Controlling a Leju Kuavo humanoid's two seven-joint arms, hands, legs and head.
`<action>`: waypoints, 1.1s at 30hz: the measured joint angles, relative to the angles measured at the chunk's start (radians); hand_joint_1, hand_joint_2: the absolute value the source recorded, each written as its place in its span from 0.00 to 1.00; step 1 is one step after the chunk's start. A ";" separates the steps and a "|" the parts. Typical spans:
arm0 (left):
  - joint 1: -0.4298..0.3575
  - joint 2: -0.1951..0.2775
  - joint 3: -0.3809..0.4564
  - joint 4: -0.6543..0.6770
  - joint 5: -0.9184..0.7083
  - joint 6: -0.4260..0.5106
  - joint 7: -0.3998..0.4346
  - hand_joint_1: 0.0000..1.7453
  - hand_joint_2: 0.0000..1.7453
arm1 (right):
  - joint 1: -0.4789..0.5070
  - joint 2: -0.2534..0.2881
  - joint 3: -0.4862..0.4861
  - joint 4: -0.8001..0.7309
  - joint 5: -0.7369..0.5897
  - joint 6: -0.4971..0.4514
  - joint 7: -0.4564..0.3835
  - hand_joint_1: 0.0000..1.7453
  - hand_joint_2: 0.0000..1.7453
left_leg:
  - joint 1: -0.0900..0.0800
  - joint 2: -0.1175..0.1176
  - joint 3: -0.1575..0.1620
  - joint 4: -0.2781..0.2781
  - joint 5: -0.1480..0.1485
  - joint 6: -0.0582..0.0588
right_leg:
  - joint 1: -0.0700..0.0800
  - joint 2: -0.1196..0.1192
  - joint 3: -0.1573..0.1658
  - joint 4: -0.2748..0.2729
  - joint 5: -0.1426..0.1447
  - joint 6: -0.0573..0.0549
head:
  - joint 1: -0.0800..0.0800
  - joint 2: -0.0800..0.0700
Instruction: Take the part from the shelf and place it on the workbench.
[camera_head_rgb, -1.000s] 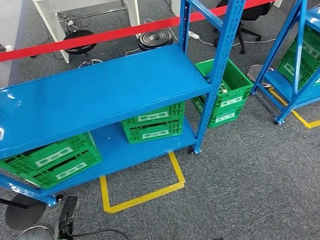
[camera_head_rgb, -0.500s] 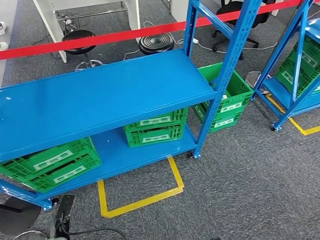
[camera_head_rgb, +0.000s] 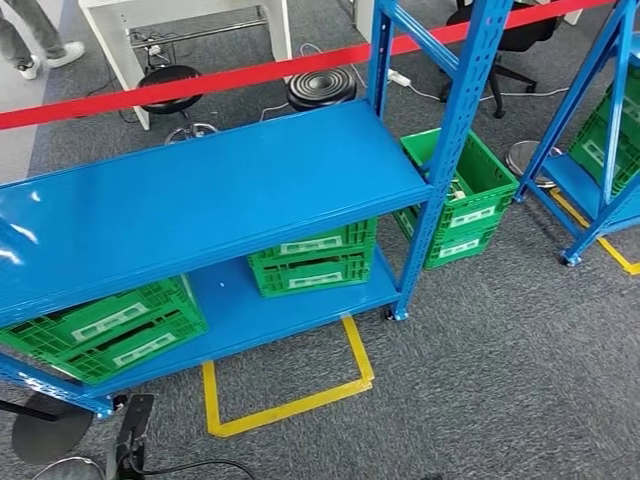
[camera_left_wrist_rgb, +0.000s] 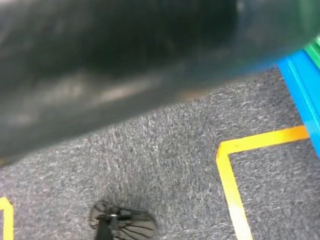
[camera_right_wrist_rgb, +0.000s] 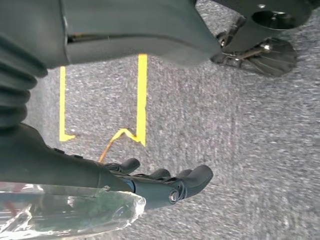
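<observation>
Standing around blue shelf: green crates, stools.

Grey carpet underfoot, speckled and somewhat blurred. Yellow floor tape laid on it, bent at a corner, one run reaching a blue shelf edge. A sliver of green just beside that blue edge, too small to identify. A second scrap of yellow tape at the picture's border, well apart from the first. A dark round ribbed object resting on the carpet, between the two tape marks; too blurred to name.
</observation>
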 joint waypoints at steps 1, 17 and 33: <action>-0.001 0.000 0.000 0.000 0.000 0.000 0.000 0.00 0.00 | 0.001 0.000 0.000 0.000 0.000 0.000 0.000 0.00 1.00 | 0.000 0.005 -0.034 0.073 -0.033 -0.002 | 0.001 -0.006 0.000 0.000 -0.001 -0.003 | -0.003 0.000; -0.003 0.000 0.013 0.000 -0.002 0.000 -0.002 0.00 0.00 | 0.001 0.000 0.002 0.000 0.000 0.008 -0.002 0.00 1.00 | 0.000 0.013 0.054 -0.118 0.069 0.045 | 0.009 -0.016 -0.094 0.232 -0.136 0.043 | 0.005 0.000; -0.003 0.001 0.017 0.000 -0.003 0.000 -0.002 0.00 0.00 | 0.003 0.000 0.003 0.000 0.000 0.011 -0.005 0.00 1.00 | 0.004 0.009 -0.080 0.162 -0.063 -0.012 | 0.001 -0.016 -0.001 0.004 -0.003 -0.004 | -0.009 0.000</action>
